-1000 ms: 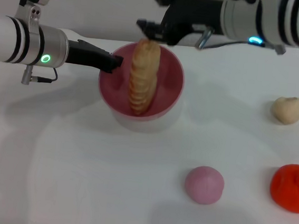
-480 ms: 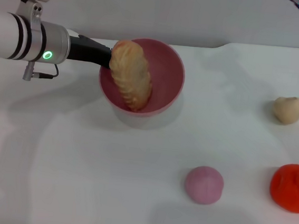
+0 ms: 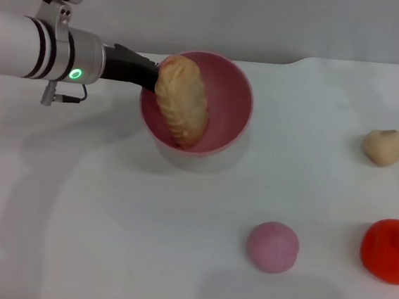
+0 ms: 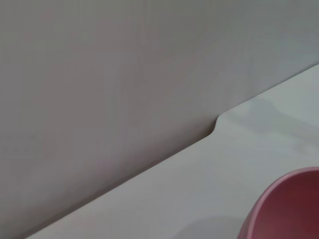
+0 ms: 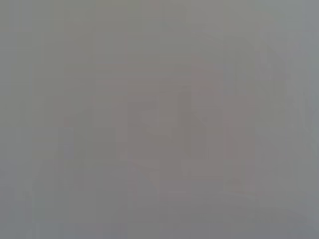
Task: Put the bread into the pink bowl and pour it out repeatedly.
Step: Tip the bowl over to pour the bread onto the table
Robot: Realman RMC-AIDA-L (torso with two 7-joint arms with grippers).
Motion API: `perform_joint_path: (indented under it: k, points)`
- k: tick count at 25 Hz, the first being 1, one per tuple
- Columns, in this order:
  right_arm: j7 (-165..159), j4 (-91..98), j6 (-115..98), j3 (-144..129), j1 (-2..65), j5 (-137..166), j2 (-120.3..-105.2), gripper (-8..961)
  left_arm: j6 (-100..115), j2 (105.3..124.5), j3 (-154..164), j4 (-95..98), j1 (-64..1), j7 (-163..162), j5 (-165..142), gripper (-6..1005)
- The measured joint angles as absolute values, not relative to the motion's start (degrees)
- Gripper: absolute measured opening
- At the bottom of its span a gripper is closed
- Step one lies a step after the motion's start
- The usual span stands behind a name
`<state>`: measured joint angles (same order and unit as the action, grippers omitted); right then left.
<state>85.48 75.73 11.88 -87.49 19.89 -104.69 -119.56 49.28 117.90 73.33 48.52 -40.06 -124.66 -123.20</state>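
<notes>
The pink bowl (image 3: 226,104) stands at the back middle of the white table, and a piece of its rim (image 4: 291,206) shows in the left wrist view. The bread (image 3: 181,100) lies slanted inside the bowl, its upper end resting against the left rim. My left gripper (image 3: 150,76) reaches in from the left and is shut on that left rim, right beside the bread's upper end. My right gripper is out of view, and the right wrist view shows only plain grey.
A small beige lump (image 3: 383,147) lies at the right. A pink ball (image 3: 272,246) sits in the front middle, and an orange-red lump (image 3: 389,250) lies at the front right edge. A grey wall (image 4: 124,74) rises behind the table.
The right gripper let go of the upright bread and left the view. The bread tipped over against the left rim. The bowl and left gripper shifted slightly right.
</notes>
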Motion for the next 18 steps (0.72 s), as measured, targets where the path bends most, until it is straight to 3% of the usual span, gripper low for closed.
perform_joint_path:
  k: [11, 18]
  points:
    - [95.4, 70.2, 30.5, -78.5, 20.8, -111.1, -119.05, 564, 48.8, 118.23, 74.0, 48.6, -41.0, -124.5, -123.1, 47]
    - [123.9, 60.1, 49.9, -76.1, 20.3, -127.9, -118.89, 563, 47.7, 118.44, 75.5, 48.7, -41.3, -124.6, -123.0, 47]
